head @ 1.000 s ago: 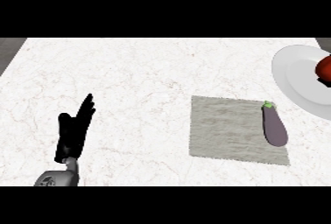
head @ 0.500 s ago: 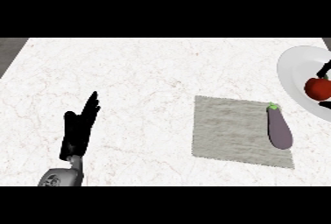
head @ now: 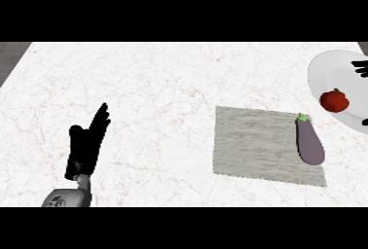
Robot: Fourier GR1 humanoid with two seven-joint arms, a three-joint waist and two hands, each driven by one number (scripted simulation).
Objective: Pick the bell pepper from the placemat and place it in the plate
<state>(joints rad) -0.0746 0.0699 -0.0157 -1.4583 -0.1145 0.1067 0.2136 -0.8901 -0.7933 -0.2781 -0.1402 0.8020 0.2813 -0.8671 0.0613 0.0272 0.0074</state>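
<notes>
We see the bell pepper (head: 334,100) already lying in the plate (head: 325,73) at far right; right hand's fingers (head: 361,67) look spread, holding nothing, so we'd lift them straight away

Kitchen setting. A white marble-patterned counter (head: 165,82) with faint reddish veining fills the view, its darker edge showing at the upper left corner. Laid out on it are table things and produce: a grey woven placemat (head: 259,146) carrying a purple eggplant (head: 310,141), and a white plate (head: 327,78) holding a red bell pepper (head: 334,100).
</notes>
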